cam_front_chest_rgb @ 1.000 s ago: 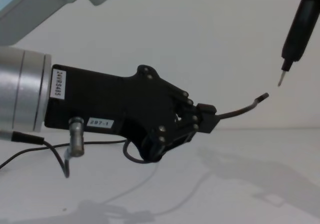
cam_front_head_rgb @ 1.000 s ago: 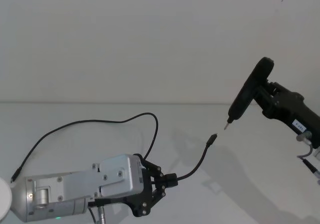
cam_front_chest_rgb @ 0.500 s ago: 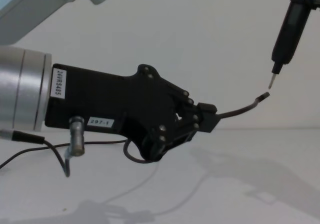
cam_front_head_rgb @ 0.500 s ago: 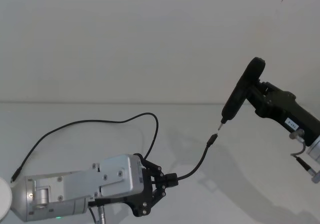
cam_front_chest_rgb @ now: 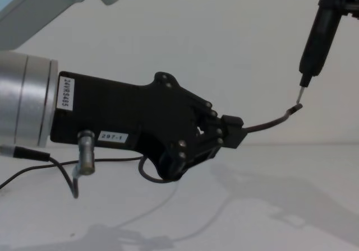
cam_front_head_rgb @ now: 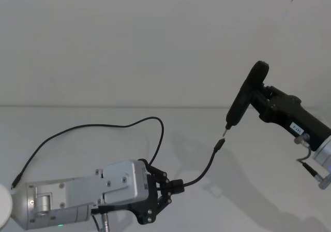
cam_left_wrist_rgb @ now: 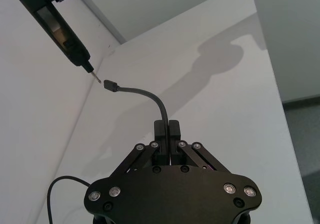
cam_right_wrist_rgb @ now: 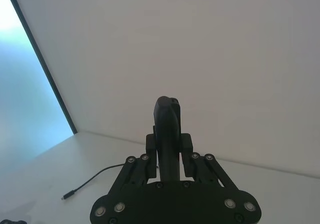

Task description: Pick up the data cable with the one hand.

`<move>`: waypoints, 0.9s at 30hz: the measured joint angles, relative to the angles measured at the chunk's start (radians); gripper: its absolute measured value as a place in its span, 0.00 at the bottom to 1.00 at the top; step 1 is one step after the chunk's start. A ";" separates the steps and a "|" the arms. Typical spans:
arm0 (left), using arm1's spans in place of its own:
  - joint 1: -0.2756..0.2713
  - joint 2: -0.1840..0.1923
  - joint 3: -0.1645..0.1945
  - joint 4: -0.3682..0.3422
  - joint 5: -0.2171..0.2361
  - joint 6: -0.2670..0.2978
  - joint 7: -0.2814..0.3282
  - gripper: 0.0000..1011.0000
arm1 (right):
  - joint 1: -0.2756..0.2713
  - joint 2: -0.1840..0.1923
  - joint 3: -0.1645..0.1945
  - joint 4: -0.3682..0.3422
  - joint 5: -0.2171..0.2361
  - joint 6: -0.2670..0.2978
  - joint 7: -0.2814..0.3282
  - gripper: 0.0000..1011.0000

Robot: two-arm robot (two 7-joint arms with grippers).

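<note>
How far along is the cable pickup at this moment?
Done: the left gripper is shut on the cable, its plug end raised off the table. In hand: the right gripper holds a slim tool, tip near the plug. Left: the cable's far end lies on the table.

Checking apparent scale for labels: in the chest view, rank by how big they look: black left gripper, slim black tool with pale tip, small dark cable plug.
1. Black left gripper, largest, partly from nearness.
2. Slim black tool, partly cropped.
3. Small dark plug on the data cable.
</note>
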 joint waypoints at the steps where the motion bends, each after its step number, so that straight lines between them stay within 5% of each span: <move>1: 0.000 0.000 0.000 0.000 0.000 0.000 0.000 0.04 | 0.001 0.000 -0.001 0.000 0.000 0.000 -0.002 0.28; 27: 0.000 0.000 0.000 0.000 0.000 0.000 0.000 0.04 | 0.010 0.022 -0.024 0.003 0.007 0.007 -0.029 0.28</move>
